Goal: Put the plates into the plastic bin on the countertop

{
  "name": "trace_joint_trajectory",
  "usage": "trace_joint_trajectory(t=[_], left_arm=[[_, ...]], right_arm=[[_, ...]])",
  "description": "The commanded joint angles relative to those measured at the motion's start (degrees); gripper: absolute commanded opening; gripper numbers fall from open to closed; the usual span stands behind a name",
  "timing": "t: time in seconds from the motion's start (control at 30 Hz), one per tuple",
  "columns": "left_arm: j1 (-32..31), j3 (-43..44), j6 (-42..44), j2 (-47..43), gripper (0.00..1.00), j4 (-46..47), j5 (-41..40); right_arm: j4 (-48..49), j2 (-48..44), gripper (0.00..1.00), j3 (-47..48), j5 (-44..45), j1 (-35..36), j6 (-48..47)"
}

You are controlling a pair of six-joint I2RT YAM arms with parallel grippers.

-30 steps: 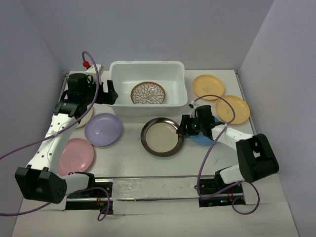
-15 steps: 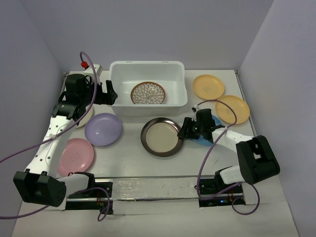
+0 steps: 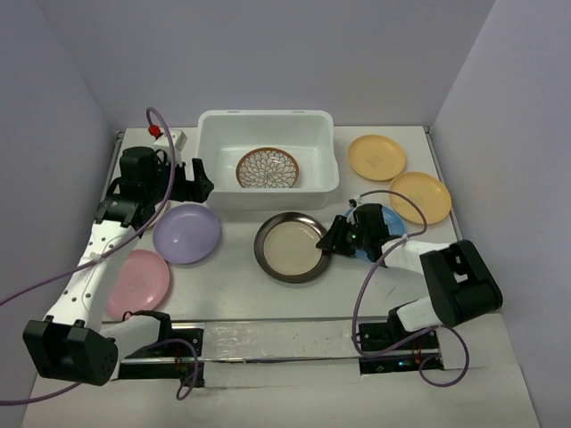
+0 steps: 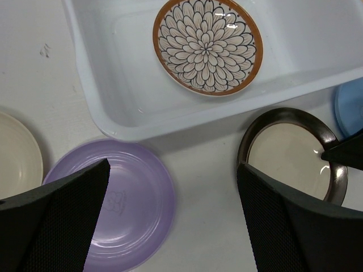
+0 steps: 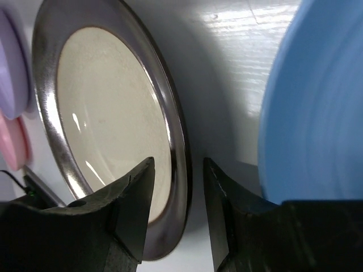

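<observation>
The silvery metal plate [image 3: 293, 247] lies in front of the white plastic bin [image 3: 214, 143]. My right gripper [image 3: 332, 239] straddles that plate's right rim [image 5: 180, 148]. One finger is over the plate's inside and the other outside it, jaws open with gaps showing. A blue plate [image 5: 317, 102] lies just right of it. The brown petal plate [image 3: 268, 168] rests in the bin. My left gripper [image 3: 203, 178] hovers wide open by the bin's left front corner, above the countertop [image 4: 198, 187], behind the lavender plate [image 4: 113, 198].
A pink plate [image 3: 136, 281] lies at the near left. A cream plate [image 4: 17, 156] sits left of the lavender one, under the left arm. Two yellow-orange plates [image 3: 376, 156] [image 3: 419, 197] lie right of the bin. Lilac walls close in the sides and back.
The right gripper has barely moved at the metal plate's rim and its jaws have narrowed. The left arm has shifted slightly toward the near side, still open.
</observation>
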Motion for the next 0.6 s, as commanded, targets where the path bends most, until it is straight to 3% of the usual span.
trace_joint_trajectory(t=[0.0, 0.17, 0.3, 0.57], left_arm=[[0.42, -0.44, -1.37, -2.65, 0.99, 2.5, 0.63], [0.42, 0.56, -0.85, -2.63, 0.99, 1.57, 0.18], [0.49, 1.32, -0.09, -2.16, 0.99, 1.34, 0.0], [0.98, 2.21, -0.67, -1.21, 0.99, 1.65, -0.78]], right_arm=[[8.51, 4.17, 0.45, -0.54, -3.26, 0.3, 2.07], [13.2, 9.22, 0.25, -0.47, -5.22, 0.18, 1.61], [11.94, 6.52, 0.02, -0.91, -6.92, 0.04, 1.07], [-1.36, -12.97, 0.0, -1.54, -11.72, 0.3, -4.3]])
